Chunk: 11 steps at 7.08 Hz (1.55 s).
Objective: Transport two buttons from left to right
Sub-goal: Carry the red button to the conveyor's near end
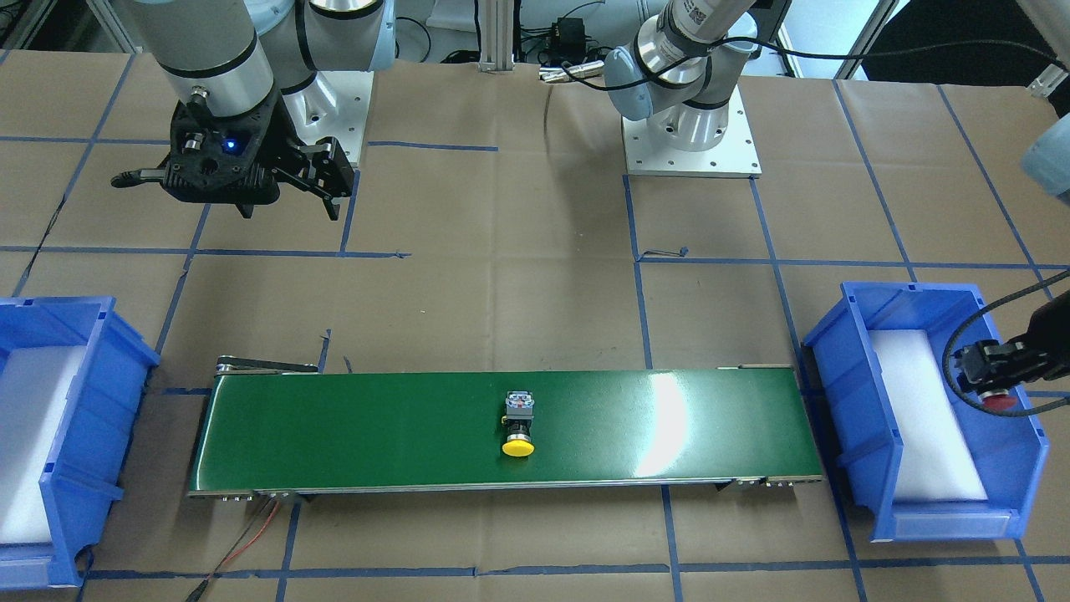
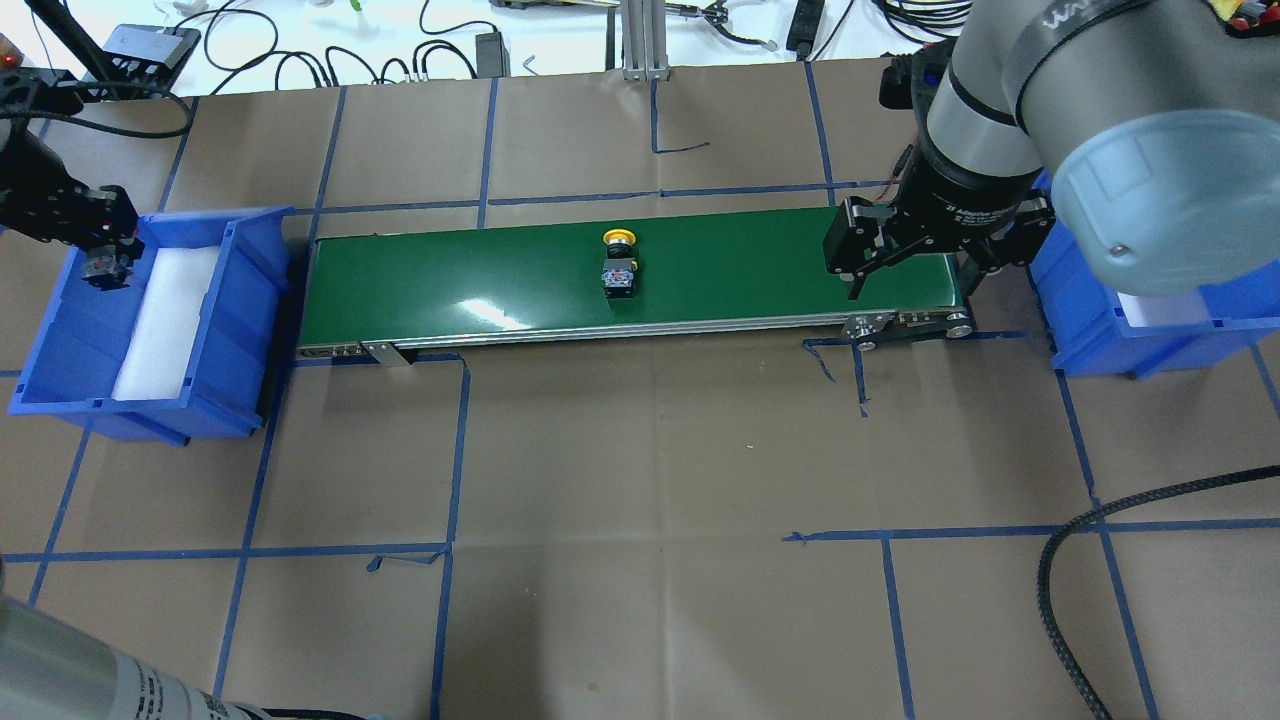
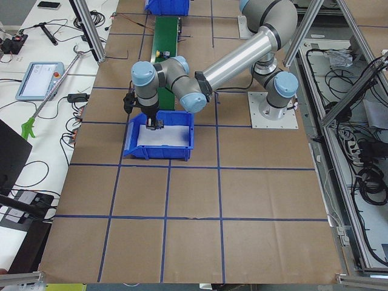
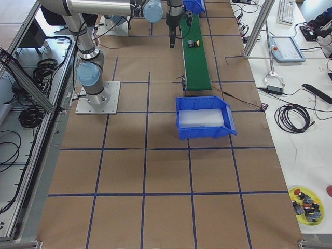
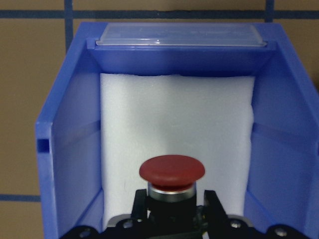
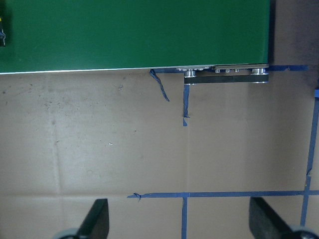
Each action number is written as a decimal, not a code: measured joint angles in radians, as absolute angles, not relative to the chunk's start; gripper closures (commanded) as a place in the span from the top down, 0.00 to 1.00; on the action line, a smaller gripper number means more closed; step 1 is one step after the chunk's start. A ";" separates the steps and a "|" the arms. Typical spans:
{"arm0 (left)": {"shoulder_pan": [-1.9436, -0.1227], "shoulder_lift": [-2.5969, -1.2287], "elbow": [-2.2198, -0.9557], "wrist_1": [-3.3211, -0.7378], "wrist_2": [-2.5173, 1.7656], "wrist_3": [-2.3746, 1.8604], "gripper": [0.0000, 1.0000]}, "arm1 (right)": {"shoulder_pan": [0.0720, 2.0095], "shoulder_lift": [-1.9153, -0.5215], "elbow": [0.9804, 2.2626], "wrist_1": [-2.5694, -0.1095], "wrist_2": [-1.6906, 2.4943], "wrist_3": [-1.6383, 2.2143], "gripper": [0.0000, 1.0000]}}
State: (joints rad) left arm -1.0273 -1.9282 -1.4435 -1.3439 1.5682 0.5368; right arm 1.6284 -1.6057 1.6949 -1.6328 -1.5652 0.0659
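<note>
I am gripping the red button (image 5: 172,171) in the left gripper (image 5: 174,200) over a blue bin (image 5: 70,149), right gripper (image 6: 182,219) jaws hanging released.

Yellow button (image 4: 193,43) on belt (image 4: 197,67) (green).

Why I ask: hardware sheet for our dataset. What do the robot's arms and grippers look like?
Both the right arm and the left arm are silver-grey tubes with pale blue joint caps and black bands, on square metal base plates. The right gripper and left gripper are black and two-fingered; white lettering rings the right one's collar. A black braided cable runs by the left gripper.
</note>
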 measured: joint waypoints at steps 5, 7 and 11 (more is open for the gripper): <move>-1.117 -1.849 -1.386 -1.526 1.568 0.450 0.05 | 1.628 -1.604 1.697 -1.635 -1.565 0.065 1.00; -1.215 -1.865 -1.392 -1.499 1.568 0.312 0.05 | 1.628 -1.604 1.701 -1.636 -1.565 0.064 1.00; -1.398 -1.880 -1.465 -1.440 1.566 0.068 0.05 | 1.626 -1.593 1.708 -1.637 -1.566 0.063 1.00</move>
